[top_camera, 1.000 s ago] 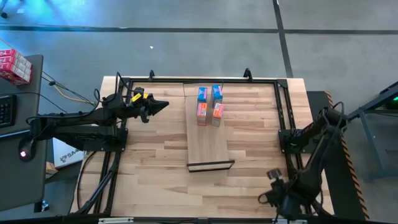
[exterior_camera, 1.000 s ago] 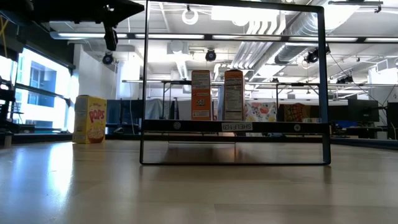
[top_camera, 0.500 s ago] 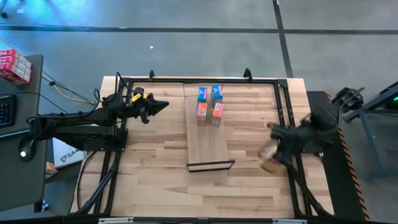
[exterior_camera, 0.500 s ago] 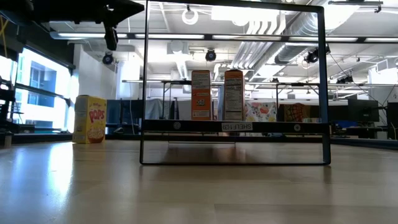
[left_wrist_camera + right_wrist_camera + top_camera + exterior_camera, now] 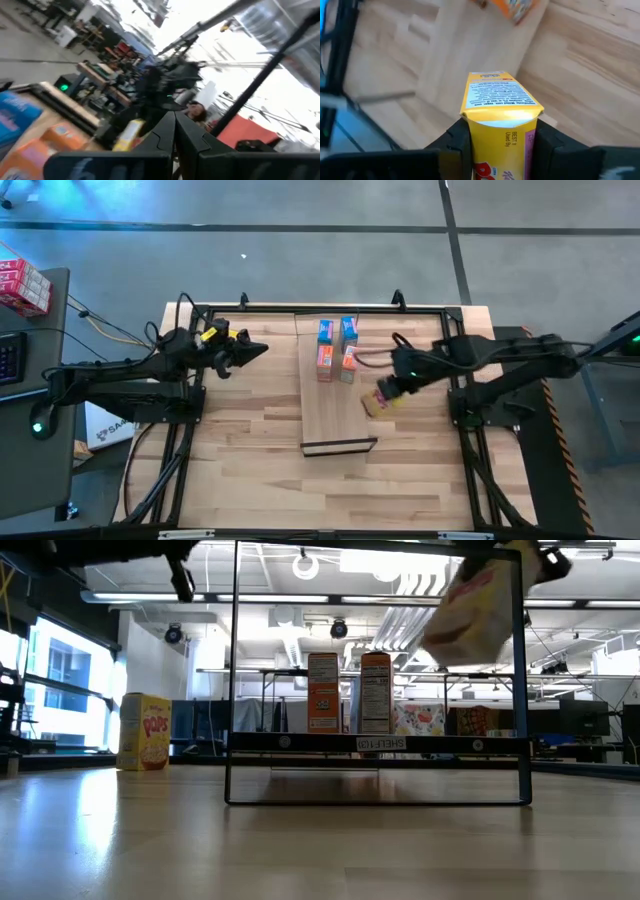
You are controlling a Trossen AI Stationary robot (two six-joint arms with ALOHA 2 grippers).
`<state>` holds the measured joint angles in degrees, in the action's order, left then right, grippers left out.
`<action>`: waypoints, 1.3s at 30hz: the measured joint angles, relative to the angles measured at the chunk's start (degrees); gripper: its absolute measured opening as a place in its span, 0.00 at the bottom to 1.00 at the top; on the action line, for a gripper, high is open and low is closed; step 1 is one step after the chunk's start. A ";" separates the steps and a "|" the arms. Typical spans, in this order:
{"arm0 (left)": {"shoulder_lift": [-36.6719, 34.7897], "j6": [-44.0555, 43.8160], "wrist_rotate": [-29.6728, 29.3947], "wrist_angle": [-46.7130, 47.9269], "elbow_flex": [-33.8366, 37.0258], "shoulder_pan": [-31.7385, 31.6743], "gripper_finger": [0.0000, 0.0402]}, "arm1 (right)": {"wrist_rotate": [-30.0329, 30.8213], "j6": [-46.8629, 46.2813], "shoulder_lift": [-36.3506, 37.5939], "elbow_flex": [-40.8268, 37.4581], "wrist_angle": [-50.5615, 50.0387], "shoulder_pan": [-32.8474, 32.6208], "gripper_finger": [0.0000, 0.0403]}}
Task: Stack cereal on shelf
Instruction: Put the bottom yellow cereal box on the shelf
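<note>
Overhead, the right gripper (image 5: 385, 395) is clamped on 1 yellow cereal box (image 5: 377, 402) in the air at the shelf (image 5: 335, 415)'s right edge, near 4 boxes (image 5: 337, 348) standing on it, while the left gripper (image 5: 258, 350), fingers together, waits well apart.

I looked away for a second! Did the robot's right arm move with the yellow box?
Yes. The right gripper, shut on the yellow cereal box, swung in from the table's near right corner to the right edge of the shelf, near the orange boxes.
</note>
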<state>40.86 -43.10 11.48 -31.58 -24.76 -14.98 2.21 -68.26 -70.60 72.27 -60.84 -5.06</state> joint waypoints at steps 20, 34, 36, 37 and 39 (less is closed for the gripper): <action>-0.02 2.20 3.17 0.33 -2.11 0.01 0.00 | -0.20 9.22 -13.10 0.00 13.84 5.46 0.27; -0.01 1.76 2.61 0.38 -2.11 0.01 0.00 | 4.24 -10.78 -15.65 0.00 5.98 5.32 0.27; 0.00 1.78 2.38 0.40 -2.11 -0.01 0.00 | 4.55 -10.86 -16.07 0.00 6.89 5.46 0.27; 0.00 1.80 1.98 0.40 -2.12 -0.01 0.00 | 4.92 -9.97 -16.15 0.00 7.59 5.47 0.27; 0.00 1.78 1.29 0.40 -2.11 -0.01 0.00 | 5.46 -9.04 -16.23 0.00 8.04 5.41 0.27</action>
<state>40.86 -41.32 12.77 -31.18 -26.87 -14.98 7.68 -77.30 -86.83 72.27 -52.80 0.35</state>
